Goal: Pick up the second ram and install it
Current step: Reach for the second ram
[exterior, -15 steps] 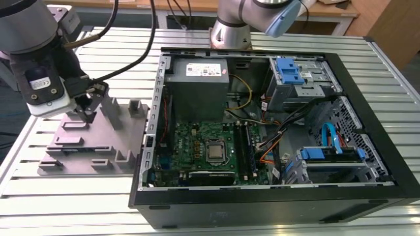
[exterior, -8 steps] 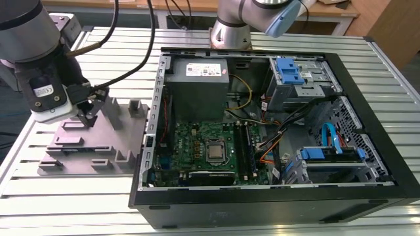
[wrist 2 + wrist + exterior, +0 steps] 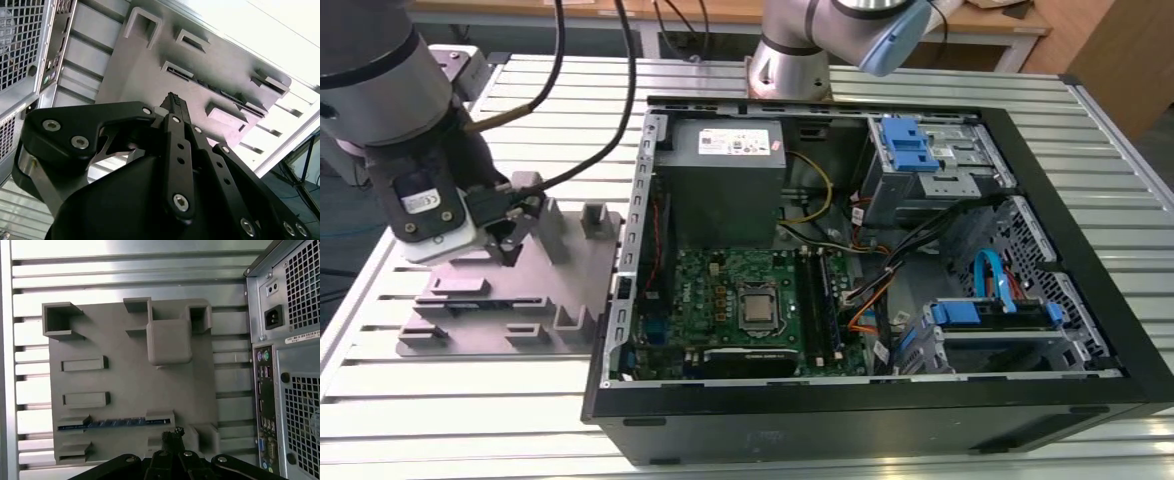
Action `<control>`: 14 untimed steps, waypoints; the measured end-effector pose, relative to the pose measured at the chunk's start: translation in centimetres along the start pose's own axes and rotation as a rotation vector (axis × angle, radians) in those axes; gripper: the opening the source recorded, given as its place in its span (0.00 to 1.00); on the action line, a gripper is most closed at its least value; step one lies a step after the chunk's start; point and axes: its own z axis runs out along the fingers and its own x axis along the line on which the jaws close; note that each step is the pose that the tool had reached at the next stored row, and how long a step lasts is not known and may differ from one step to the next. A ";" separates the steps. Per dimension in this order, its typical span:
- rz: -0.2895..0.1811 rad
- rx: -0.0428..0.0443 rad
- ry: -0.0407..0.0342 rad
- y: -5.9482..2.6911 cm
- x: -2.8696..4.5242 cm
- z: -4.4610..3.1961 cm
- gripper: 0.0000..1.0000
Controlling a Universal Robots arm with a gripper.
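Second ram (image 3: 115, 423): stands on edge in a slot of the grey holder block (image 3: 130, 385), not yet lifted.
Tool (image 3: 172, 435): just above the block, near the ram; fingers drawn together, gripping nothing.
Open computer case (image 3: 854, 420): beside the block on the slatted surface (image 3: 454, 400); motherboard (image 3: 720, 280) exposed.
Status: pick-up and installation both outstanding.

Ram stick (image 3: 115, 423): you've got 1, just ahead of claw (image 3: 172, 436).
Fixture block (image 3: 494, 320): 1, under claw.
PC case (image 3: 881, 405): 1, beside claw.
Mobo (image 3: 720, 285): 1.
Blue drive brackets (image 3: 911, 145): 2.
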 end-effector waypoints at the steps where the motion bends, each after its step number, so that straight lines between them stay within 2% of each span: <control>1: 0.000 0.0000 0.0000 -0.01 0.04 0.18 0.07; 14: 0.000 0.0001 0.0001 -0.14 0.48 2.53 0.07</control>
